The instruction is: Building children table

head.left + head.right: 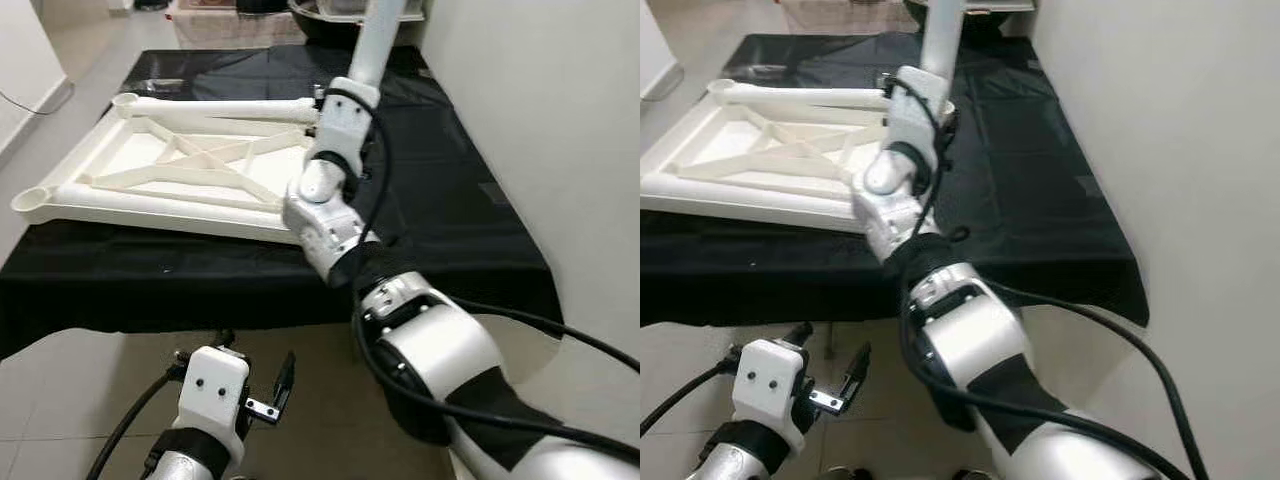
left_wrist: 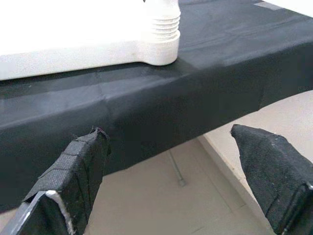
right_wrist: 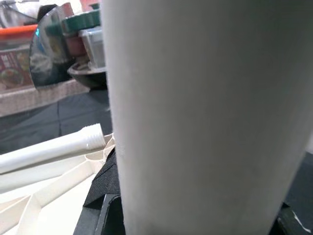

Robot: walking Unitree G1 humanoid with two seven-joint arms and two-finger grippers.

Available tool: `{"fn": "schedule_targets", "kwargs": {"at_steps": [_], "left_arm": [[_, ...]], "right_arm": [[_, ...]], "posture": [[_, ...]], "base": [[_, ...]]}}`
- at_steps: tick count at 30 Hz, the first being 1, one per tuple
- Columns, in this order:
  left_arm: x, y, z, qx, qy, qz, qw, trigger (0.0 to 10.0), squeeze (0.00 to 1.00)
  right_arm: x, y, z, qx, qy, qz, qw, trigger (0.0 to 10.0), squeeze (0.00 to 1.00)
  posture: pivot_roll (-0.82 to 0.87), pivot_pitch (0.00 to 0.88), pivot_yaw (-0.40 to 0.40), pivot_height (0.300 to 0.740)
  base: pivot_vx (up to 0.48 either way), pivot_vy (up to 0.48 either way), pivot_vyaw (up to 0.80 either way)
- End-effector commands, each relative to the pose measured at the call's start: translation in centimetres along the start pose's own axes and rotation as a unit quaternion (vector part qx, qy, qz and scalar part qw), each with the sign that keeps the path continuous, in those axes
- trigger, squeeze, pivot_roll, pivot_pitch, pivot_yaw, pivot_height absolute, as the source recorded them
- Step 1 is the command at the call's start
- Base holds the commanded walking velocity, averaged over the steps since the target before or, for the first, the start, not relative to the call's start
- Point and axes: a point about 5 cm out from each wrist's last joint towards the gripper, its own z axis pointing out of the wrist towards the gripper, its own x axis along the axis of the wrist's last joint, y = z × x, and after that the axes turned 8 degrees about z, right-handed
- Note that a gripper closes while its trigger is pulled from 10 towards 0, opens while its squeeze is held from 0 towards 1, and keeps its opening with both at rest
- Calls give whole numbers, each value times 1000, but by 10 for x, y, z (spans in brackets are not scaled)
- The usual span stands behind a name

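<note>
While the right gripper (image 1: 325,105) clamps an upright table leg (image 1: 378,40) at the near right corner of the inverted tabletop (image 1: 140,165), crooked threading could jam it; left gripper (image 1: 262,392) hangs open.

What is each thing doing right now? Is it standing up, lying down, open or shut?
Table top: upside down, flat on the black cloth.
Upright leg: standing up, held.
Spare leg: lying on the table top, not screwed in.
Near left corner socket: empty.
Right gripper: shut on the upright leg.
Left gripper: open, holding nothing.
</note>
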Motion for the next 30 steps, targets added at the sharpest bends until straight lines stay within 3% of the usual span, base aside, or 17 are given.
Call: {"fn": "schedule_targets", "kwargs": {"at_steps": [1, 8, 10, 13, 17, 19, 21, 30], "left_arm": [[-6, 2, 0, 0, -13, 2, 1000, 10000, 0], [-6, 2, 1, -1, -10, 0, 1000, 10000, 0], [-7, 3, 2, -2, -10, 1, 1000, 10000, 0], [-7, 3, 2, -3, -9, 2, 1000, 10000, 0], [-8, 4, 2, -3, -9, 1, 1000, 10000, 0], [-8, 4, 3, -2, -9, 1, 1000, 10000, 0], [-8, 4, 4, 0, -8, 0, 1000, 10000, 0], [-8, 4, 4, 1, -7, 0, 1000, 10000, 0]], "right_arm": [[-35, 16, -7, -13, -47, -45, 998, 10000, 0], [-38, 12, -16, 9, -21, -64, 998, 10000, 0], [-32, 1, -23, 56, 17, -74, 996, 10000, 0], [-27, -10, -29, 106, 32, -84, 990, 10000, 0], [-25, -15, -29, 131, 30, -87, 987, 10000, 0], [-18, -16, -18, 125, 7, -84, 989, 10000, 0], [-19, -11, -8, 102, -48, -64, 992, 10000, 0], [-28, 5, 7, 64, -140, -42, 987, 10000, 0]], "posture": [[98, 181, -44, 740], [92, 174, -43, 740], [92, 174, -43, 740], [88, 172, -44, 740], [86, 173, -46, 740], [84, 174, -51, 740], [84, 174, -51, 740], [88, 175, -57, 740]], "base": [[0, 0, 0], [0, 0, 0], [0, 0, 0], [0, 0, 0], [0, 0, 0], [0, 0, 0], [0, 0, 0], [0, 0, 0]]}}
